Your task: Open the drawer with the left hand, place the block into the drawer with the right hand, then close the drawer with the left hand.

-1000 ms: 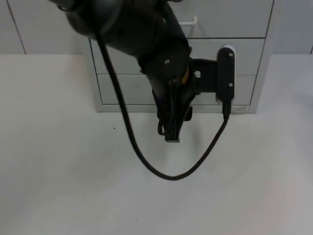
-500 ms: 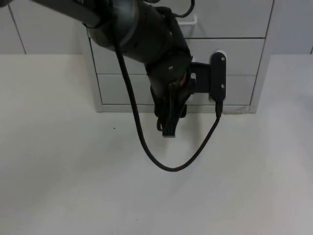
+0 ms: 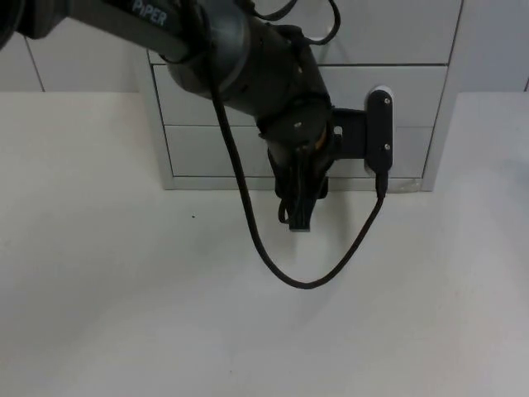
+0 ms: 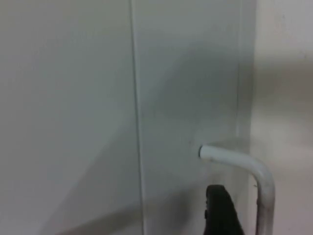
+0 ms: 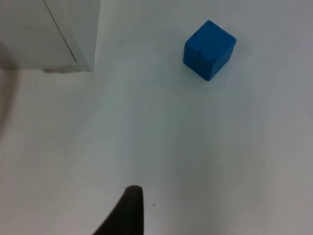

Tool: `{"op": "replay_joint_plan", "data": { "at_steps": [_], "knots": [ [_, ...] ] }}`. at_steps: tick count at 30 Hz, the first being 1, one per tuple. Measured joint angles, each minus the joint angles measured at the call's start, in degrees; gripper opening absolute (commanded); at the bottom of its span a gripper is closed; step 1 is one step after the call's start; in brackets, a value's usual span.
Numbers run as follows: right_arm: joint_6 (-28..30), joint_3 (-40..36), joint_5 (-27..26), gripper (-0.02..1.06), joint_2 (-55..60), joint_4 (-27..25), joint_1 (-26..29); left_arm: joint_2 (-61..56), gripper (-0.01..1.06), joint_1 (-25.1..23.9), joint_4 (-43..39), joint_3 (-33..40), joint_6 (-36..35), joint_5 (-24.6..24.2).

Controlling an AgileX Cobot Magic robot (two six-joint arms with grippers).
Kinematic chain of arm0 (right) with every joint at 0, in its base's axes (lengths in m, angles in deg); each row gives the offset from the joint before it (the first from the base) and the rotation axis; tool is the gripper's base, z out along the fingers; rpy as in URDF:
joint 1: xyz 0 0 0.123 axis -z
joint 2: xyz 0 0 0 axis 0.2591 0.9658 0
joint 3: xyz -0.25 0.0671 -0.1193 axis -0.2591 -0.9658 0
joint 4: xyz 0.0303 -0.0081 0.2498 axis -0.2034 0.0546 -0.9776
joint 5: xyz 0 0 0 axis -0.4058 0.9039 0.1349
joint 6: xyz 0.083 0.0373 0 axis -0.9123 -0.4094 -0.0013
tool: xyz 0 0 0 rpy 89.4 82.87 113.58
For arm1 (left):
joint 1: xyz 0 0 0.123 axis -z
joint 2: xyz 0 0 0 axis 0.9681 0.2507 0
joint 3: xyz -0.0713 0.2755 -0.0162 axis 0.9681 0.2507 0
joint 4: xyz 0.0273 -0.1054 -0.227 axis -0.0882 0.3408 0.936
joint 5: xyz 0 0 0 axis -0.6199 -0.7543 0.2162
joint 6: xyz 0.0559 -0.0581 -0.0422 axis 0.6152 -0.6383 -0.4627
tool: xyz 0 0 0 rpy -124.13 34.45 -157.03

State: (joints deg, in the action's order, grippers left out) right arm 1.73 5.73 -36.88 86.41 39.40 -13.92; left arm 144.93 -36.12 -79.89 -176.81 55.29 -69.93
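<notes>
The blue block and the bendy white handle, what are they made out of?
The blue block looks like painted wood or hard plastic: flat matte faces, crisp edges, no shine. Which one, I cannot tell. The white handle looks like a bent metal rod with smooth white paint or coating, going by its even round bend; it could also be plastic. The left gripper is near the drawer cabinet.

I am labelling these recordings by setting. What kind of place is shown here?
Probably a robot test bench in a lab: a bare white table, a small grey drawer cabinet with a white handle, one blue block, and a left gripper.
</notes>
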Motion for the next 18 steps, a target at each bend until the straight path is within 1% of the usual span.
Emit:
{"op": "replay_joint_plan", "data": {
  "at_steps": [6,9,13,18],
  "knots": [
    [0.0,0.0,-0.11,1.05,0.0,0.0,0.0,0.63,0.47,0.0,-1.52,-0.13,-0.05,-0.46],
    [0.0,0.0,-0.33,1.05,0.0,0.0,0.0,0.9,0.46,0.12,-2.13,-0.37,-0.05,-1.44],
    [0.0,0.0,-0.58,1.05,0.0,0.0,0.0,1.14,0.4,0.34,-2.84,-0.75,-0.05,-2.75],
    [0.0,0.0,-0.71,1.05,0.0,0.0,0.0,1.29,0.4,0.37,-1.92,-0.75,-0.05,-3.13]
  ]
}}
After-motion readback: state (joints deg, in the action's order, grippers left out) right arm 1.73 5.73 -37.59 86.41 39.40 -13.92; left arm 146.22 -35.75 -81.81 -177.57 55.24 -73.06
